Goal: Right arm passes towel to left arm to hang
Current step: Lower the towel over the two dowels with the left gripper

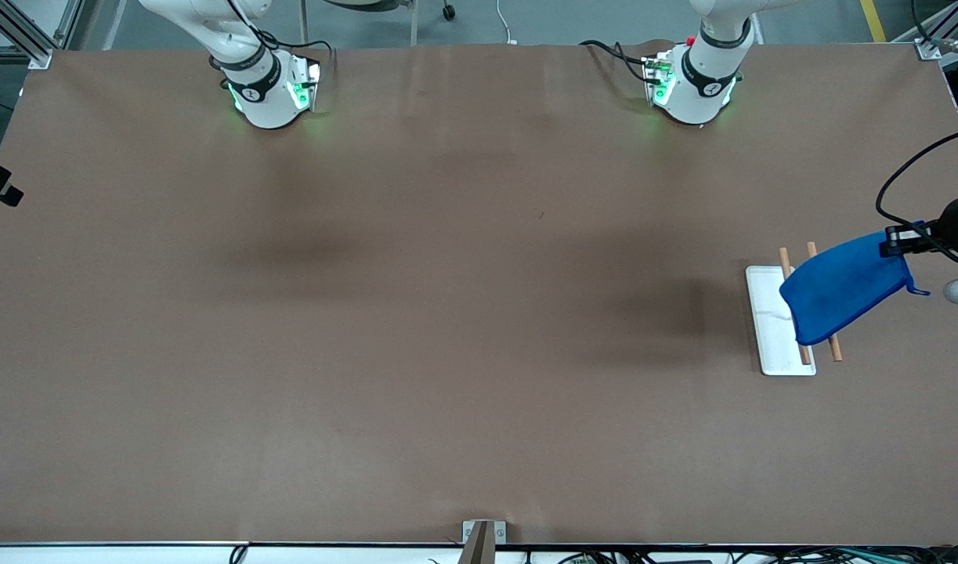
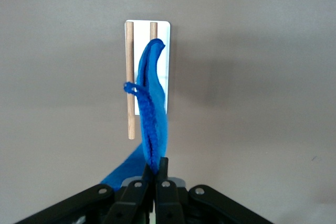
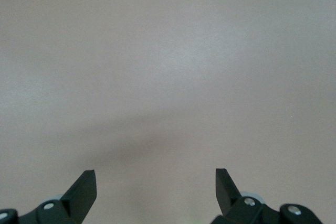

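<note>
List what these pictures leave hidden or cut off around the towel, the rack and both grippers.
- Left gripper: front view's edge cuts its arm; shut on the towel.
- Rack: the towel covers part of both wooden rods, so any contact is hidden.
- Right gripper: open over bare table; outside the front view.
- Towel's lower corner: wrist view, hidden by the fingers.

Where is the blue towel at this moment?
The towel hangs from the shut left gripper, in the air over the white rack with two wooden rods, at the left arm's end of the table.
</note>
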Action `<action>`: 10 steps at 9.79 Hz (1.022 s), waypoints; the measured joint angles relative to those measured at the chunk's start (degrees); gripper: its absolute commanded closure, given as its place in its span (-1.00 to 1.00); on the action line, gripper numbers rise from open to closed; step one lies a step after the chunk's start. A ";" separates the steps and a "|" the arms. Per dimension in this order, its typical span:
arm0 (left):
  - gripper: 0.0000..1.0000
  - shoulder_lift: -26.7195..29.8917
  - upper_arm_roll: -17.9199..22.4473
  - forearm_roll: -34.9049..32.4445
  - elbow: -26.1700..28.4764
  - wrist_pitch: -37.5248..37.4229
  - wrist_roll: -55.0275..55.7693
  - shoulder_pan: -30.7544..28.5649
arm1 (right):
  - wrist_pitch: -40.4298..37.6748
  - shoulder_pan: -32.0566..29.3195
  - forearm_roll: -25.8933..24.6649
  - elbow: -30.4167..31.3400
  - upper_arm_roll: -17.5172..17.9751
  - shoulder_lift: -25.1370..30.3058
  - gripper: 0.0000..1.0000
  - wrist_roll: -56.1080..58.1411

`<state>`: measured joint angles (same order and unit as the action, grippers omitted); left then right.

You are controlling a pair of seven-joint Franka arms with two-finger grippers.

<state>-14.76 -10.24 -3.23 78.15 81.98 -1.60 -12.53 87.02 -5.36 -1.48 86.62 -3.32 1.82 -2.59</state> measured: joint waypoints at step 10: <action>1.00 -8.18 6.79 -1.23 -0.19 9.52 -22.59 -1.61 | -0.20 0.00 0.00 0.00 -0.03 -0.05 -1.00 -0.10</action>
<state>-22.94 -3.45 -4.45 77.96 91.51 -24.18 -14.13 86.82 -5.36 -1.48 86.62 -3.34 1.77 -2.68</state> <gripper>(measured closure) 0.978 0.000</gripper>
